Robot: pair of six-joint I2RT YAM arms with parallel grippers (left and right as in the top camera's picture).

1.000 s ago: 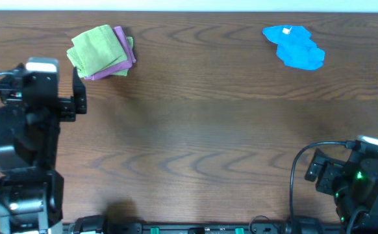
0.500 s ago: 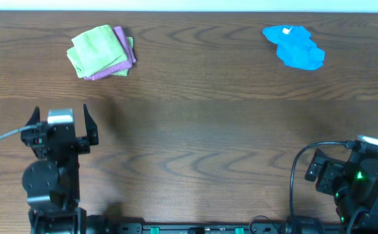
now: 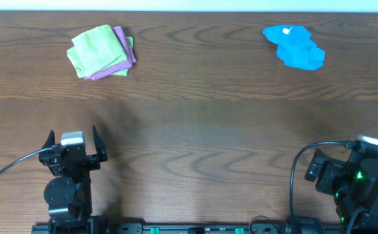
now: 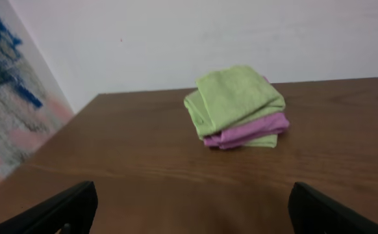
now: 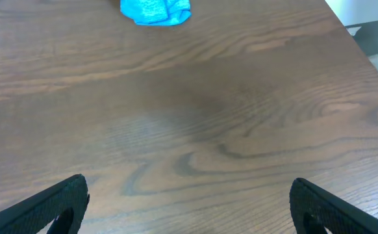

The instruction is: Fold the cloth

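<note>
Left gripper [image 3: 73, 135]: jaws wide apart, empty, coming down toward the near edge of the table [image 3: 195, 130]. Right gripper [image 5: 189, 211]: jaws also apart, empty, at the near right corner.

Cloth [image 3: 97, 47]: far left of the table, well apart from both grippers. It lies as a compact lime-green bundle, with one green layer on top and another showing underneath in the left wrist view.

Purple-pink cloth [image 4: 249, 129]: sandwiched between those green layers, its edge sticking out on the right side.

Blue cloth [image 3: 294, 47]: crumpled at far right, not involved.

Judgement: the fold looks largely done, so any touch-up falls to the left arm. Approach low from the near side, pinch only the top green edge and keep the purple layer out of the jaws. Press flat rather than drag, since the stack likely slides on bare wood.
</note>
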